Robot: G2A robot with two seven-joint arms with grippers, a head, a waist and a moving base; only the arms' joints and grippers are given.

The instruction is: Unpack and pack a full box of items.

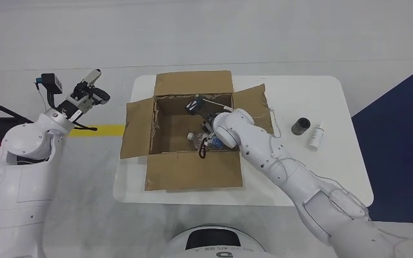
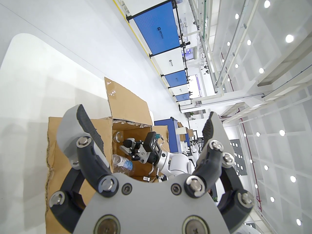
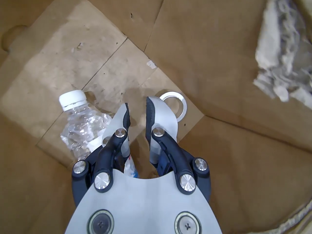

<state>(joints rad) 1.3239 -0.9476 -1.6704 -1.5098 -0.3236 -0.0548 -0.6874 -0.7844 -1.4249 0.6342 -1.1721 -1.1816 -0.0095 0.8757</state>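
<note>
Right gripper (image 3: 137, 108), fingers narrowly parted and empty, inside box (image 1: 193, 169) between bottle (image 3: 80, 120) and ring (image 3: 184, 105): gap likely too narrow, may shove bottle; left gripper (image 2: 146, 116) fingers wide open outside box.

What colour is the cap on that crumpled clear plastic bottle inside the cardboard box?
White. The screw cap shows best in the right wrist view.

brown cardboard box (image 3: 219, 49): matt, fibrous, frayed torn edges | clear plastic bottle (image 3: 80, 122) beside right gripper (image 3: 137, 108): glossy, crinkled, smooth white cap (image 3: 72, 99) | flat silver metal ring (image 3: 184, 107) past its fingertips: smooth, satin | pads (image 3: 149, 113): black ribbed rubber
</note>
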